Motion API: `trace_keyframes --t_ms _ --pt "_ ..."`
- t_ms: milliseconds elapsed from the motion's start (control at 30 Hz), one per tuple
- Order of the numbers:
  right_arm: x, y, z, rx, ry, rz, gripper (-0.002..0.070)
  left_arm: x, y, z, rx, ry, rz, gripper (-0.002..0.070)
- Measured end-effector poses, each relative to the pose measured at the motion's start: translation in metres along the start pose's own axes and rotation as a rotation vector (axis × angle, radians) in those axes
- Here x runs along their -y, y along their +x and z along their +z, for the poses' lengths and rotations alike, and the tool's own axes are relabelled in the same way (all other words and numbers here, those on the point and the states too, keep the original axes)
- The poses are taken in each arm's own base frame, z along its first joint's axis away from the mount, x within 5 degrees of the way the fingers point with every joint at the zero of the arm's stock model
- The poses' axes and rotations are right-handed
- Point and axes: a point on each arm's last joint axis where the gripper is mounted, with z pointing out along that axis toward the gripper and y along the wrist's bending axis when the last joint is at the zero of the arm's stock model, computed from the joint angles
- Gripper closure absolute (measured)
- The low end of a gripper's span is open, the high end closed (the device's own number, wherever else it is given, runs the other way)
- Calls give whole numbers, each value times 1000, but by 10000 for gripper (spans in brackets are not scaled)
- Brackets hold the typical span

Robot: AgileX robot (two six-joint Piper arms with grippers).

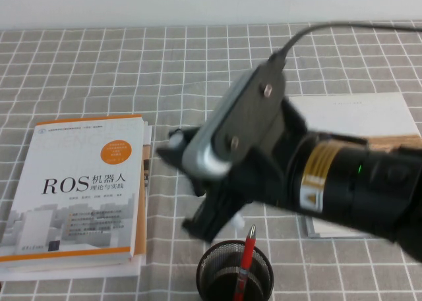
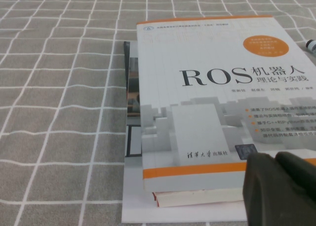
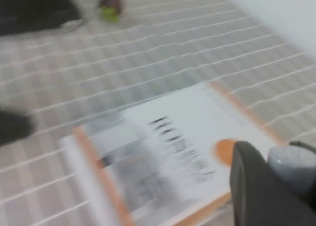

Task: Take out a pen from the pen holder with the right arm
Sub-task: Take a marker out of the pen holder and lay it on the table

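The checked counter (image 1: 99, 64) holds a ROS book (image 1: 79, 182). The right gripper (image 3: 276, 154) hangs beside it, near the pen holder (image 1: 206, 274), fingers pinching a white pen (image 3: 292, 162). A red pen (image 1: 247, 255) stands in the pen holder. The left gripper (image 2: 274, 159) sits in front of the book, fingers pressed together.

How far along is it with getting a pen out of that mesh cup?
Mostly done, it seems. The right gripper is shut on a whitish pen, clear of the pen holder and over the book. A red pen stands in the holder, untouched. Probably only setting the held pen down is left. The left gripper hangs idle by the book's corner.
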Motion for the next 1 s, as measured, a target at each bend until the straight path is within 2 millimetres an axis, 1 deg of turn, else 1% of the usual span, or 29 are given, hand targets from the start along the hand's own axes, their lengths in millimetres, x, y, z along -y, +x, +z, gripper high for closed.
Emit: trace_keyframes --t_ms 167,267,367,467,600,700,733,833,1000 --pt "40 -17 -5 3 123 91 590 0 0 0 0 0 0 678" --pt "66 -21 -10 0 200 179 590 0 0 0 0 0 0 678" --pt "90 -18 -7 -45 259 258 590 0 0 0 0 0 0 678" --pt "110 -8 5 -143 296 342 590 0 0 0 0 0 0 678" --pt "132 14 32 -300 306 459 590 0 0 0 0 0 0 678" --pt "140 23 54 -372 289 511 590 0 0 0 0 0 0 678" --pt "142 29 65 -405 279 530 590 0 0 0 0 0 0 678" --pt "148 35 91 -441 260 567 590 0 0 0 0 0 0 678" --pt "160 50 135 -484 247 643 590 0 0 0 0 0 0 678"
